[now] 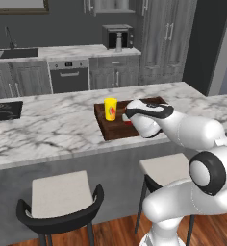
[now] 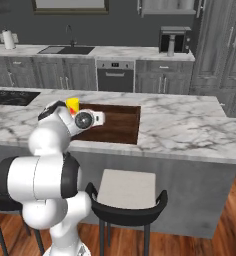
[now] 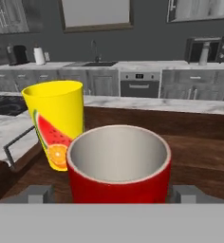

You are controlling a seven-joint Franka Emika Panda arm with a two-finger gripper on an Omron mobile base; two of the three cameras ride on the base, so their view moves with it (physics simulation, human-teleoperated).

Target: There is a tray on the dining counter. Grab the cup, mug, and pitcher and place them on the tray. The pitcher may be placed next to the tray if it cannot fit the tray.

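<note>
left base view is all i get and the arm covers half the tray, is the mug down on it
Observer: Yes. In the hand view the red mug stands upright on the tray, and it is empty.
Operator: claw open or shut
Observer: The claw is open, with one tip on each side of the mug. The left tip stands clear of it.
Operator: any room left on the tray
Observer: Yes. The right base view shows bare wood across the tray's right part.
</note>
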